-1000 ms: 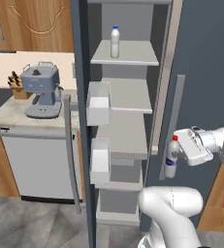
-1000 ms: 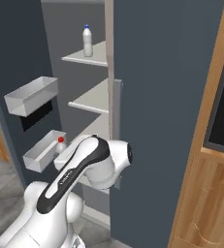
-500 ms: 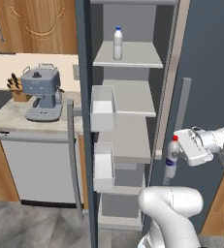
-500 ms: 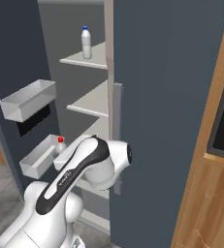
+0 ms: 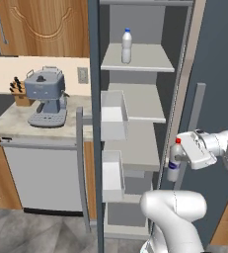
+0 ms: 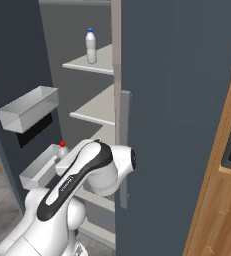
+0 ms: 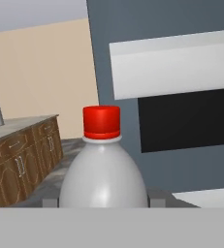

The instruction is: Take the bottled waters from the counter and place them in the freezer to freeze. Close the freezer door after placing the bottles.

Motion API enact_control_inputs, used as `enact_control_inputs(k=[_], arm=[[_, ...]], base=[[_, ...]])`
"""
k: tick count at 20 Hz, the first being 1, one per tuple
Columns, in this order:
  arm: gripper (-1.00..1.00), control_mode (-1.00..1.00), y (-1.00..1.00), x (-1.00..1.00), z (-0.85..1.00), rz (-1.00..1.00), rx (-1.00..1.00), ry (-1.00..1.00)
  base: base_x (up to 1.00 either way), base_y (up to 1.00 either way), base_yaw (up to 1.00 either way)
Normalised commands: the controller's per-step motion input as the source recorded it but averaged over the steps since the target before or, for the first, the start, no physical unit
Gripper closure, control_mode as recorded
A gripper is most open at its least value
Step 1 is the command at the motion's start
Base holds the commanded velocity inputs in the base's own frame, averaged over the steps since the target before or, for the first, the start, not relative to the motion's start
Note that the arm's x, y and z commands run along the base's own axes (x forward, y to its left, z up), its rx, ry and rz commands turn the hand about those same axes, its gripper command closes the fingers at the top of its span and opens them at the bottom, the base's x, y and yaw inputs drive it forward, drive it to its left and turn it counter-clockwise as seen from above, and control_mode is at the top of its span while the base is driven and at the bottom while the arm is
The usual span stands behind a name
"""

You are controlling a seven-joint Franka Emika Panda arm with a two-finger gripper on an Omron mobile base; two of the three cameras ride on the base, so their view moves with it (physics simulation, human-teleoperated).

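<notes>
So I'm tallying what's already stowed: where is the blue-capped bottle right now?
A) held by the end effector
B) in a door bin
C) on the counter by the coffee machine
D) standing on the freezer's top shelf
D: the blue-capped bottle stands upright on the freezer's top shelf; the end effector holds the red-capped bottle.

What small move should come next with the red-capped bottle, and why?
Probably carry the red-capped bottle leftward into the freezer toward a bare shelf: the tool holds it upright just outside the opening, and the blue-capped bottle already stands on the top shelf.
</notes>
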Motion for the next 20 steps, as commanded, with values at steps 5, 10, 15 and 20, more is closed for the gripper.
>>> enact_control_inputs(k=[5,10,15,20], arm=[[1.0,1.0,0.0,0.0,0.0,0.0,0.0,0.0],[1.0,1.0,0.0,0.0,0.0,0.0,0.0,0.0],[1.0,-1.0,0.0,0.0,0.0,0.0,0.0,0.0],[1.0,-1.0,0.05,-0.04,0.0,-0.11,-0.01,0.0]], base=[[0.05,0.0,0.0],[0.0,0.0,0.0],[0.0,0.0,0.0],[0.0,0.0,0.0]])
